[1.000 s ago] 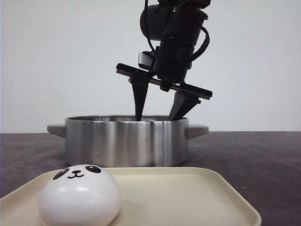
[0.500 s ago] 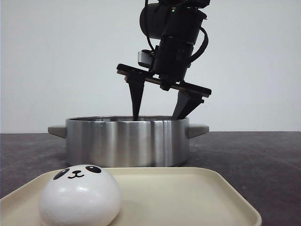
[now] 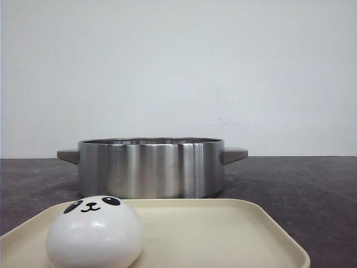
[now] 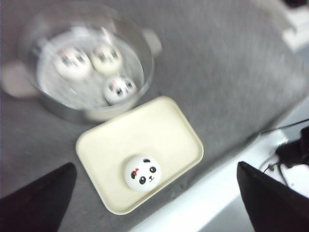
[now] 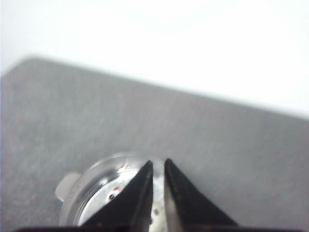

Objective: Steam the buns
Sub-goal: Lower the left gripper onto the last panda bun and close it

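So from the front view, no arm is in frame at all, just the steel pot (image 3: 150, 167) sitting on the dark counter (image 3: 301, 184) with the cream tray (image 3: 223, 229) in front of it, and one panda bun (image 3: 93, 231) parked on the tray at about 8 o'clock from the tray's middle. Can't see into the pot from this angle. The left wrist view is looking down from high up and it's a bit blurry, but it clears that up: three buns in the pot (image 4: 104, 72), clustered toward the side nearest the tray, and the last bun (image 4: 142, 173) alone on the tray (image 4: 164, 135), roughly 6 o'clock from the pot. The left claw (image 4: 154, 193) is spread wide, tips far apart, holding nothing, well above everything. The right wrist view is soft too: the right claw (image 5: 158, 191) is pinched nearly closed with only a thin gap between the tips, nothing in it, hanging high over the pot (image 5: 96, 193). My guess is three down, one to go. What worries me: that bun looks glossy and round, so a grab that's off-centre could squirt it sideways or roll it off the tray's low lip. Also the pot's getting crowded, so dropping the fourth on top of another bun seems like the likely goof.
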